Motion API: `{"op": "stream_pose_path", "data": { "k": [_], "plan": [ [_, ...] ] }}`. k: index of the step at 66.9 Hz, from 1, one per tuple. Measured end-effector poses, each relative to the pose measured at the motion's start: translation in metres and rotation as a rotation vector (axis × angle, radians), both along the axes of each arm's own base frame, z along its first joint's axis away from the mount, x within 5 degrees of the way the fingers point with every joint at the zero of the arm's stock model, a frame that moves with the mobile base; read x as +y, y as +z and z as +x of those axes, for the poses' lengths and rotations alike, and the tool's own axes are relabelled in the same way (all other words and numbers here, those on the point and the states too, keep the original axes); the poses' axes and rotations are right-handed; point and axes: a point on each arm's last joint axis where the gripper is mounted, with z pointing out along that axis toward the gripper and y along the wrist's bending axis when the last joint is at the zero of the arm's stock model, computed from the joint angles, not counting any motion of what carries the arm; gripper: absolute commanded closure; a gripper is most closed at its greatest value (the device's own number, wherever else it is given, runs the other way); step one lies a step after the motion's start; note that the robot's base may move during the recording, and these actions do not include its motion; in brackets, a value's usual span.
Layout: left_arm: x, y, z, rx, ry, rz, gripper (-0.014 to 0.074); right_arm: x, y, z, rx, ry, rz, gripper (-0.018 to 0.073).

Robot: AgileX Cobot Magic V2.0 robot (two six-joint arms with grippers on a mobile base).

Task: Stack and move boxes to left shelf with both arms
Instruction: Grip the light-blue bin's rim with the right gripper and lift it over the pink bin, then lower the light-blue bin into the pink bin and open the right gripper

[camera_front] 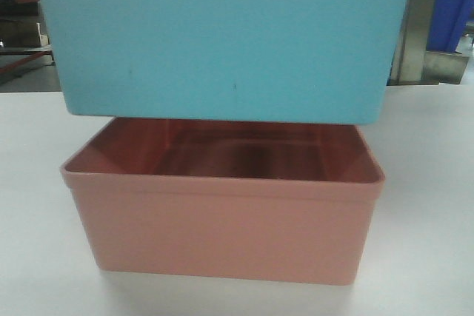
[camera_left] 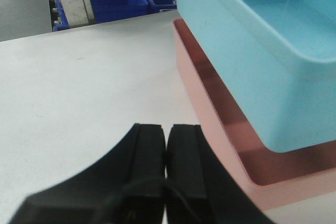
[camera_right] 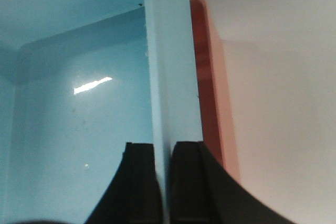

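The flat white table (camera_front: 433,205) stretches wide and matte, and the left wrist view shows a few faint dark specks on it. The salmon pink tub (camera_front: 222,231) sits directly on it, upright, open side up, base flat, with a soft shadow along its front foot.

On white table (camera_front: 433,205) — light blue tub (camera_front: 226,42) over salmon pink tub (camera_front: 222,223)
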Motion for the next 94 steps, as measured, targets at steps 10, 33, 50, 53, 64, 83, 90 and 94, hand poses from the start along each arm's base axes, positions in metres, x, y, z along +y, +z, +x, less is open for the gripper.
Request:
{"op": "stream_pose_path", "data": {
  "k": [10,33,50,53,64,83,90,94],
  "plan": [
    [0.000,0.000,0.000,0.000,0.000,0.000,0.0606,0.002,-0.010,0.005,0.014,0.011,-0.044,0.0503],
    [0.000,0.000,0.000,0.000,0.000,0.000,0.0606,0.006,-0.035,0.012,0.036,0.016,-0.076,0.0503],
    [0.000,0.000,0.000,0.000,0.000,0.000,0.0606,0.007,-0.061,0.008,0.020,0.015,-0.068,0.0503],
    [0.000,0.000,0.000,0.000,0.000,0.000,0.0606,0.007,-0.065,0.008,0.008,0.013,-0.064,0.0503],
    [0.007,0.000,0.003,-0.001,0.057,0.002,0.0606,0.006,-0.077,0.006,-0.017,0.008,-0.056,0.0503],
    [0.008,0.000,0.003,-0.002,0.066,0.003,0.0604,0.006,-0.079,0.006,-0.045,0.041,-0.084,0.0264],
    [0.008,0.000,0.003,-0.002,0.066,0.003,0.0584,0.006,-0.076,0.006,-0.069,0.058,-0.095,0.0070],
    [0.008,0.000,0.003,-0.002,0.066,0.003,0.0545,0.006,-0.076,0.006,-0.072,0.062,-0.098,0.0014]
  ]
}}
